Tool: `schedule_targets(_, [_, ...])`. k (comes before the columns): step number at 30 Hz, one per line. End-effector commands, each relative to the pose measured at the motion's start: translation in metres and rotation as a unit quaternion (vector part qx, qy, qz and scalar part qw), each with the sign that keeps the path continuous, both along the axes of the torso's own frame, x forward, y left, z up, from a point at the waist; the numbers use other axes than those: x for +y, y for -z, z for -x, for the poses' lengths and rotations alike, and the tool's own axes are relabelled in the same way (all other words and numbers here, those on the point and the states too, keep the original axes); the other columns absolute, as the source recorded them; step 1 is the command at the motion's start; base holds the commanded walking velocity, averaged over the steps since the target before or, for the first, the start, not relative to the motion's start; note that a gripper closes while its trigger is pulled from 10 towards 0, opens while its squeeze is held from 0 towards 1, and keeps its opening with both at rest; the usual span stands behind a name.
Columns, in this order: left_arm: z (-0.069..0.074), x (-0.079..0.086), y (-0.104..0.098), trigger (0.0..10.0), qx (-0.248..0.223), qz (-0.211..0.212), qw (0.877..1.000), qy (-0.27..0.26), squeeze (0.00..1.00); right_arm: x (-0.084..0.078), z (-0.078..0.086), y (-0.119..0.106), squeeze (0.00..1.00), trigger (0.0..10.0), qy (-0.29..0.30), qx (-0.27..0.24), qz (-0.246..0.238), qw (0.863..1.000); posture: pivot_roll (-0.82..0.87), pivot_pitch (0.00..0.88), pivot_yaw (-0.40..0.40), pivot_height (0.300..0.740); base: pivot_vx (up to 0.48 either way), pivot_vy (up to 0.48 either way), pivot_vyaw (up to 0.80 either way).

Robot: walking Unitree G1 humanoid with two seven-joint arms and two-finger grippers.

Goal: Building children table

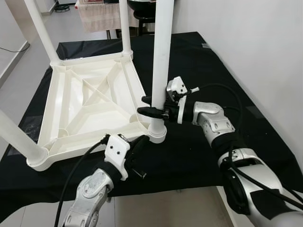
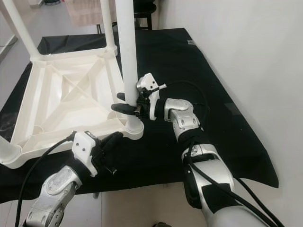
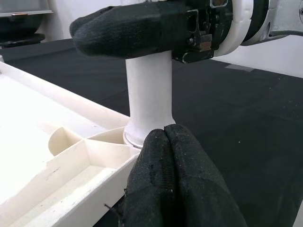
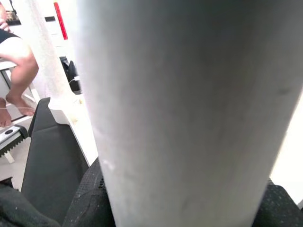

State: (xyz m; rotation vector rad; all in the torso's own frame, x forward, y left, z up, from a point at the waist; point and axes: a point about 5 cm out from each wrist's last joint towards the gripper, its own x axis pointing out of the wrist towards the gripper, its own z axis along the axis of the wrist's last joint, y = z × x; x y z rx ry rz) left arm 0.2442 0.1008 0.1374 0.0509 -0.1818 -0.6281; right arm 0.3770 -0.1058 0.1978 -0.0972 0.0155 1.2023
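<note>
Left gripper (image 1: 140, 152): nearest item, low over the near edge of the black cloth (image 1: 199, 156), just in front of the tabletop's near right corner; fingers pressed together, holding nothing.
Tabletop (image 1: 90, 101): white plastic, lying upside down on the cloth, ribbed underside facing up, taking up the cloth's left half.
Near right leg (image 1: 160, 56): white tube standing upright in the socket at the tabletop's near right corner.
Right gripper (image 1: 152, 106): reaching in from the right, fingers clamped around the near right leg a little above its socket.
Near left leg (image 1: 14, 135): seated at the near left corner, leaning out toward the camera's left.
Far legs (image 1: 42, 30): two more white tubes upright at the far corners.
Person (image 4: 14, 71): bare legs and feet of someone seated beyond the cloth, seen in the right wrist view.
Wall (image 1: 255, 42): pale, along the cloth's right side.
</note>
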Motion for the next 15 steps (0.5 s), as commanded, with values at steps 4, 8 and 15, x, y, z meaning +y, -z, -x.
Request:
schedule_targets(4, [0.003, 0.001, 0.005, 10.0, 0.012, -0.009, 1.000, -0.001, 0.00, -0.016, -0.003, 0.025, 0.00, 0.0, 0.104, 0.015, 0.046, 0.993, 0.07, 0.119, -0.027, 0.740, 0.000, 0.000, 0.00])
schedule_targets(8, [0.003, 0.003, 0.005, 10.0, 0.011, -0.010, 1.000, -0.003, 0.00, -0.026, -0.006, 0.043, 0.00, 0.0, 0.344, 0.037, 0.037, 0.938, 0.05, 0.126, -0.024, 0.740, 0.000, 0.000, 0.00])
schedule_targets(15, [0.001, 0.005, 0.006, 10.0, 0.012, -0.009, 1.000, -0.003, 0.00, 0.013, 0.048, 0.060, 0.00, 0.0, 0.354, 0.026, 0.046, 0.934, 0.04, 0.102, -0.025, 0.740, 0.000, 0.000, 0.00])
